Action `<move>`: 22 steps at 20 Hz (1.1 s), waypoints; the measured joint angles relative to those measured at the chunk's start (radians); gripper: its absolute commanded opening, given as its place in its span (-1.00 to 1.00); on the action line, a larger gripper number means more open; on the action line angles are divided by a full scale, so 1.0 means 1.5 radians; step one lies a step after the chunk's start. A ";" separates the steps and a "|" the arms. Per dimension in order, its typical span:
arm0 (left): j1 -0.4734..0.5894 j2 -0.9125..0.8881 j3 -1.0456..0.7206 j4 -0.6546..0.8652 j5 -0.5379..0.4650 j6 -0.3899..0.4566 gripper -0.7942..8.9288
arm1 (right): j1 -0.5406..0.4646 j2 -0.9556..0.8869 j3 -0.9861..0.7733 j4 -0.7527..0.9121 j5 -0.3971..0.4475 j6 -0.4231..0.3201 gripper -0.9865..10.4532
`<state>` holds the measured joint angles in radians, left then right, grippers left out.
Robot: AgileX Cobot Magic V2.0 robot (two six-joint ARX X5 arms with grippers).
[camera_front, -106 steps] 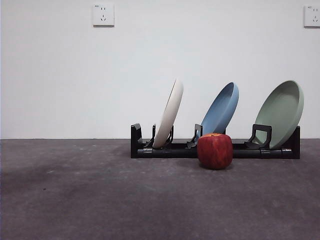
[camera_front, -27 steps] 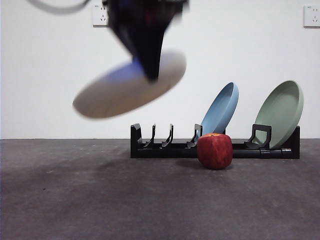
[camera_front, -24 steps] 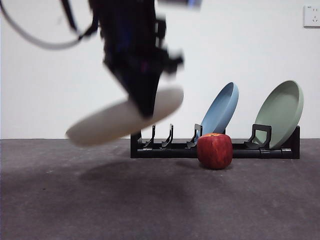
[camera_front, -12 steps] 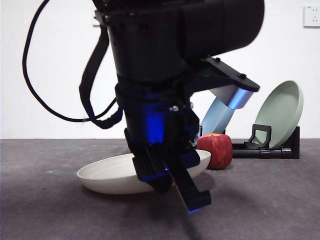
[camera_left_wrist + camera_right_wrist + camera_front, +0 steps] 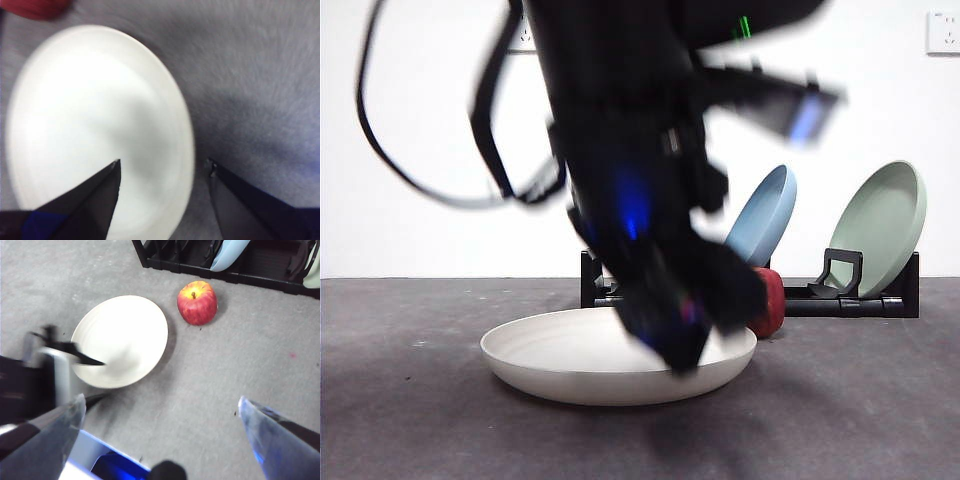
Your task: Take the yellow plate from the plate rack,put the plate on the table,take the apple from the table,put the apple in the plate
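Note:
The yellow plate (image 5: 580, 360) lies flat on the table (image 5: 410, 420), in front of the left end of the plate rack (image 5: 860, 300). My left gripper (image 5: 680, 320) is blurred with motion just over the plate's near right rim. In the left wrist view its jaws are open (image 5: 162, 167), one over the plate (image 5: 90, 125), one outside the rim. The apple (image 5: 772, 300) stands right of the plate, half hidden by the arm; it shows whole in the right wrist view (image 5: 197, 302). My right gripper (image 5: 160, 405) is open and empty, high above the table.
A blue plate (image 5: 760, 215) and a pale green plate (image 5: 882, 225) lean in the rack's right slots. The rack's left slots hold nothing. A white wall with sockets stands behind the rack. The left arm (image 5: 45, 375) shows at the plate's edge in the right wrist view.
The left gripper carried the yellow plate from the rack down to the table. In the last half second the plate settled flat and the gripper, now blurred, shifted up and right.

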<state>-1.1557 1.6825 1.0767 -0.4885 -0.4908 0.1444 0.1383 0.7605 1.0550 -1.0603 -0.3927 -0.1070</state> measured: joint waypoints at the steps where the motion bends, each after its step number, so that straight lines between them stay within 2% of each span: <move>1: 0.000 -0.028 0.008 -0.014 0.002 -0.011 -0.25 | 0.000 0.007 0.000 0.013 0.000 0.002 0.37; 3: 0.000 -0.106 0.039 -0.031 0.010 -0.041 -0.25 | 0.000 0.037 0.001 0.056 0.000 0.008 0.37; 8: 0.000 -0.303 0.087 -0.034 0.127 -0.127 -0.25 | 0.043 0.157 0.001 0.188 0.001 0.030 0.37; 10: 0.000 -0.360 0.087 -0.044 0.149 -0.140 -0.25 | 0.070 0.217 0.001 0.249 0.006 0.039 0.38; 12: 0.000 -0.404 0.087 -0.062 0.172 -0.150 -0.25 | 0.098 0.283 0.001 0.309 0.034 0.046 0.38; 16: 0.000 -0.448 0.087 -0.100 0.193 -0.177 -0.25 | 0.136 0.422 0.001 0.417 0.113 0.049 0.39; 22: 0.000 -0.447 0.086 -0.161 0.195 -0.181 -0.26 | 0.153 0.577 0.001 0.562 0.179 0.049 0.39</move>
<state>-1.1561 1.0122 1.2060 -0.7296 -0.1989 -0.1276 0.3672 1.6257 1.0565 -0.2176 -0.1246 -0.0341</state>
